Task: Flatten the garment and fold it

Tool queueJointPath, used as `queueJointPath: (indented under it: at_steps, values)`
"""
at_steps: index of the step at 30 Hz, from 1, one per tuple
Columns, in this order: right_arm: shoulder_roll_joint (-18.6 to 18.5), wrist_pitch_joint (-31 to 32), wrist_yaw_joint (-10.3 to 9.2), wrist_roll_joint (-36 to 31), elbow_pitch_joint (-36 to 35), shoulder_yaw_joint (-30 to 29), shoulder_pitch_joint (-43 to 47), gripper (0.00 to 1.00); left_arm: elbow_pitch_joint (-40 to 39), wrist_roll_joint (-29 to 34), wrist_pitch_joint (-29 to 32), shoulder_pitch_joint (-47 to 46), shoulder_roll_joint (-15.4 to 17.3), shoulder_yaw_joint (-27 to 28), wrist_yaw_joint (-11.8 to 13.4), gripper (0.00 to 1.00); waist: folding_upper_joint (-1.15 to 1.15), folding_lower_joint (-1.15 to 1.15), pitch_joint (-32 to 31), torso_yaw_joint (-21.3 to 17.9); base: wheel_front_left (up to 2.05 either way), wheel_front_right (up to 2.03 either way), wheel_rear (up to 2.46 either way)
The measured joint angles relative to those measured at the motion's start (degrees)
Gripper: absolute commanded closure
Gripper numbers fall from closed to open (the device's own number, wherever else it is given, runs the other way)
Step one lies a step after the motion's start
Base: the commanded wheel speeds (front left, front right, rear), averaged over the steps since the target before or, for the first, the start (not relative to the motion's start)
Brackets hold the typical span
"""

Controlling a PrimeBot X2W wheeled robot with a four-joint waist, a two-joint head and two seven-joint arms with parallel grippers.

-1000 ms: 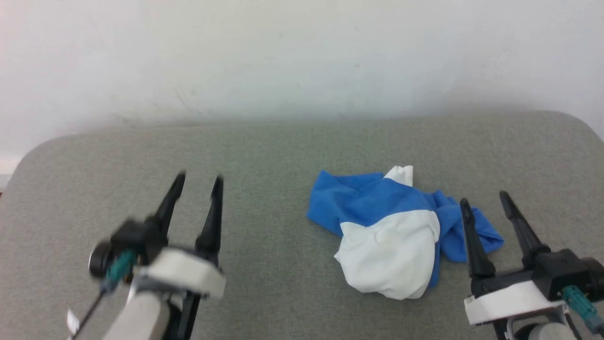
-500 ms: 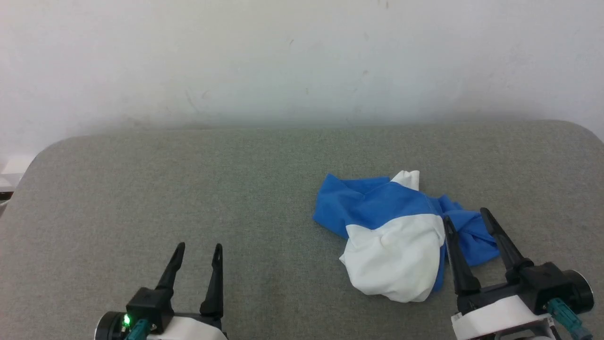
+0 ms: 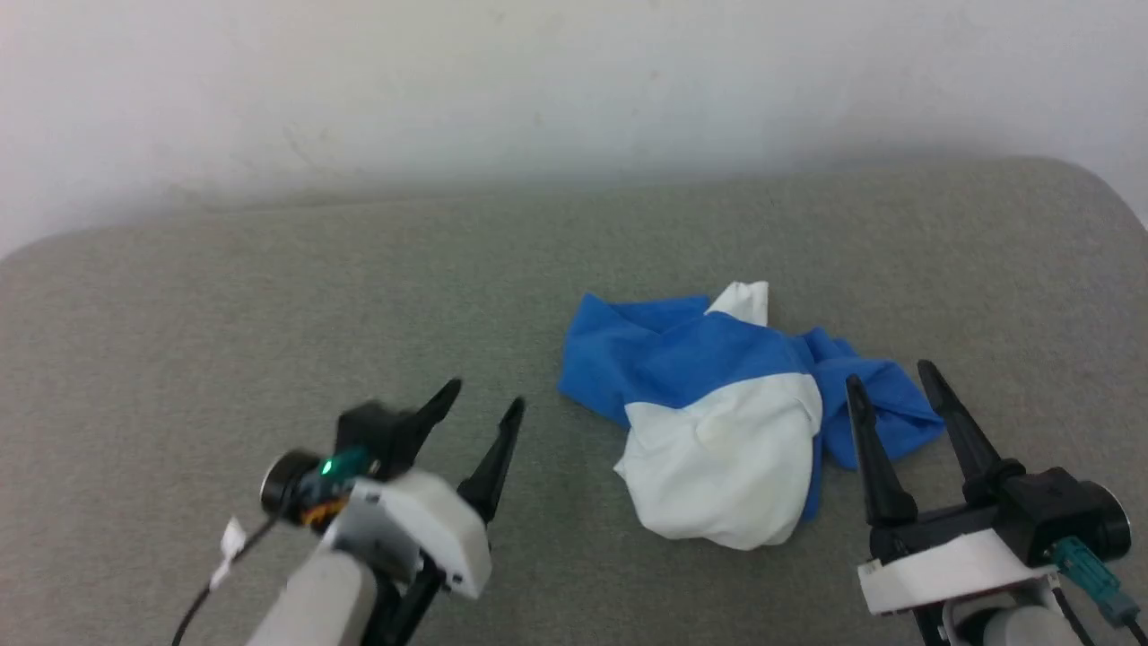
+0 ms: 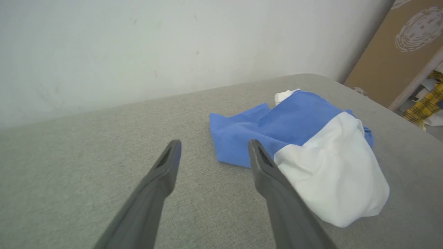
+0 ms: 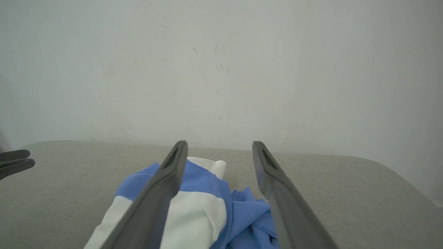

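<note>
Blue and white cloth lies bunched in a loose heap: the T-shirt [image 3: 717, 431] sits crumpled on a grey fabric-covered pad [image 3: 269, 296]. Its bright blue sleeve parts are spread on the side toward the white wall [image 3: 538, 81], a rounded white bulge of the body lies on the near side, and a small white tip pokes up at the T-shirt's far edge. The right gripper [image 3: 888, 375] is at the T-shirt's right edge, its two dark fingers spread wide and holding nothing. In the head view their tips overlap the rumpled blue sleeve there, and in the right wrist view the heap lies between and below them, though I cannot tell whether they touch the cloth. The left gripper [image 3: 484, 399] (slightly blurred in the head view) is to the T-shirt's left and apart from it, its fingers likewise wide and empty, tilted toward the T-shirt's blue edge. In the left wrist view, beyond the T-shirt and off the pad's rounded corner, stands a brown board [image 4: 398, 45] with a pale round print, with yellow plaid cloth [image 4: 425, 107] just beside it.
</note>
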Motion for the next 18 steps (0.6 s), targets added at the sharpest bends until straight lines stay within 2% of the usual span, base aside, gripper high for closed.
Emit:
queueJointPath:
  at_steps: [4, 7, 14, 18]
  values:
    - [0.0, 0.0, 0.0, 0.3, -0.3, 0.3, -2.1, 0.0, 1.6, -1.2, 10.9, -9.2, 2.4, -3.4, -2.0, 0.0, 0.0, 0.01, 2.7, -2.4, 0.0, 0.0, 0.0]
    - [0.0, 0.0, 0.0, 1.2, -0.3, 0.5, -3.4, 0.0, 3.2, -3.2, 16.7, -16.2, 4.0, -5.2, -2.5, 0.0, 0.0, 0.01, 4.5, -4.8, 0.0, 0.0, 0.0]
    - [0.0, 0.0, 0.0, 2.7, -0.2, 2.2, -5.0, 0.0, 11.1, -11.4, 30.7, -30.1, 8.3, -11.7, -2.6, 0.0, 0.0, 0.01, 8.3, -10.7, 0.0, 0.0, 0.0]
    - [0.0, 0.0, 0.0, 3.4, -0.2, 2.5, -5.7, 0.0, 16.4, -15.8, 37.3, -34.9, 10.1, -13.8, -2.6, 0.0, 0.0, 0.01, 10.3, -13.6, 0.0, 0.0, 0.0]
